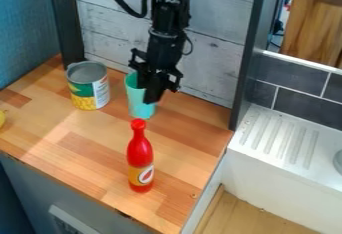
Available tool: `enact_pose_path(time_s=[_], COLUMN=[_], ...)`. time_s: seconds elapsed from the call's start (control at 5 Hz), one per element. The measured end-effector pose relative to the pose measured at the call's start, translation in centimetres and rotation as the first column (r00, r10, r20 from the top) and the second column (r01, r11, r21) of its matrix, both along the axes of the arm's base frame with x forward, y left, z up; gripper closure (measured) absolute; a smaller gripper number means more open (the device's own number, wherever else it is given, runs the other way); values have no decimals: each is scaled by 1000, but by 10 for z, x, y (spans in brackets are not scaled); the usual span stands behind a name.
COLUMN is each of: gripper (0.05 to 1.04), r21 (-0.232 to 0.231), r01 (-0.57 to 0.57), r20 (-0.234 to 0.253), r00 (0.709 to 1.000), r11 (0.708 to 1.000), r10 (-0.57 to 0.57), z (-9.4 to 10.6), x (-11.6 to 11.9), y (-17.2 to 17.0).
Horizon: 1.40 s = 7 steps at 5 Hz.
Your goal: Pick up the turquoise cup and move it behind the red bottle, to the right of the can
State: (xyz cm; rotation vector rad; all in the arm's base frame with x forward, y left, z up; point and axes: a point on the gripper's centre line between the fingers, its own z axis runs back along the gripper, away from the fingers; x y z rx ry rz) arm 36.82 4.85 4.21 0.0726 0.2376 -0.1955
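From where I'm standing, the black arm is coming down out of the top edge, and its gripper is hanging low over the back of the wooden counter. It is hanging right at the mint-green cup, covering the right part of the cup's upper half. I'm not able to tell whether the gripper is standing open or closed, or whether it is gripping the cup.

The cup is standing on the boards near the back wall, which is showing pale, weathered planks. Just to its left, 1 can with a green, white and yellow label is standing upright, its silvery top facing up. Nearer to me, 1 red bottle is standing upright in front of the cup, wearing a yellow and white label low on its body. Something yellow is peeking in at the far left edge.

Over to the right, a white ridged ledge is sitting below dark grey tiles, and 2 dark posts are framing the plank wall.
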Motion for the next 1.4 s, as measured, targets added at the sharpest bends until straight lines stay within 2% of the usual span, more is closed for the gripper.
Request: enact_pose_path(time_s=[0.2,0.4,0.6,0.8,1.0,1.2,1.4], gripper=[408,145,73,75,80,83,83], r21=[-5,-14,-13,-9,-25,-45,-93], r01=[4,4,3,5,34,21,52], r20=[-11,-17,69,42,114,16,-4], r00=[1000,1000,998,999,993,1000,999], r11=[1000,1000,1000,1000,999,999,994], r10=[-5,-4,-2,-5,-31,-20,-52], z=[4,4,42,63,93,102,106], x=[1,-1,-12,-35,-69,-113,-144], y=[0,-2,-3,-3,-2,-10,-34])
